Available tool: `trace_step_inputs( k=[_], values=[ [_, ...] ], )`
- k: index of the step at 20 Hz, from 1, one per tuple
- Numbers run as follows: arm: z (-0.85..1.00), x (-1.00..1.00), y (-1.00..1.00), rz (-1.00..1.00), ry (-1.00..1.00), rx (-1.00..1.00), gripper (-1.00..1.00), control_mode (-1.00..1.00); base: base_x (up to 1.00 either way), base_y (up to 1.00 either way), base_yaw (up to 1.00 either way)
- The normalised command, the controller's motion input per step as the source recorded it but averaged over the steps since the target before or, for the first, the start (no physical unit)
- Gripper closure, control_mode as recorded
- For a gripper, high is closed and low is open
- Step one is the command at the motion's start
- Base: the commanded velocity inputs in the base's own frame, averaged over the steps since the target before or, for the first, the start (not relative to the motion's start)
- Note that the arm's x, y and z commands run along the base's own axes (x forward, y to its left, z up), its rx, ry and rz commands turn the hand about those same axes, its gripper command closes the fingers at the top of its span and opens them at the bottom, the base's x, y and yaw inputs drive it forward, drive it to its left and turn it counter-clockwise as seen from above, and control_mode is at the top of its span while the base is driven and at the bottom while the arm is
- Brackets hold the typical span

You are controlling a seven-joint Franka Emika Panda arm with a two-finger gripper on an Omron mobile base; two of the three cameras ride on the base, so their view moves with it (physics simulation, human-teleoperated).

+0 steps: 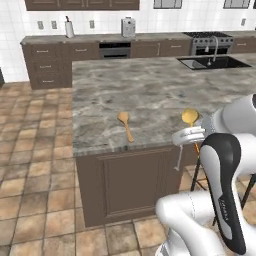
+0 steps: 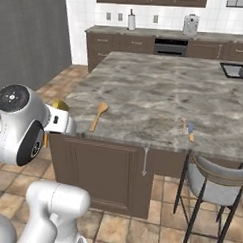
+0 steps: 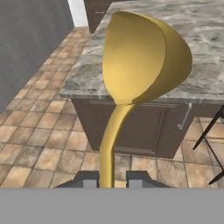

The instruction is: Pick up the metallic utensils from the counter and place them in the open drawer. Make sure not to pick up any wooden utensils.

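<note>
While the wooden spoon (image 1: 125, 125) lies on the counter (image 1: 150, 90), the gripper (image 3: 110, 178) holds what looks like a golden ladle (image 3: 140, 57) by its handle.

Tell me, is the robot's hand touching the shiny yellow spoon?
Touching. In the hand view the golden spoon has its handle running down between the two dark fingertips of the gripper, against the left one, with a gap to the right one.
</note>
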Motion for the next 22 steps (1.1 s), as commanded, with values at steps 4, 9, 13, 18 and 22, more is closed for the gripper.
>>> trace_step_inputs(
  k=[4,9,13,18,22],
  values=[
    [0.00,0.00,0.00,0.00,0.00,0.00,1.00,1.00,0.01,1.00,-0.01],
    [0.00,0.00,0.00,0.00,0.00,0.00,1.00,1.00,0.11,1.00,-0.05],
    [0.00,0.00,0.00,0.00,0.00,0.00,1.00,1.00,0.59,1.00,-0.15],
    [0.00,0.00,0.00,0.00,0.00,0.00,1.00,1.00,0.01,1.00,-0.30],
    [0.00,0.00,0.00,0.00,0.00,0.00,1.00,1.00,0.10,1.00,-0.37]
  ],
)
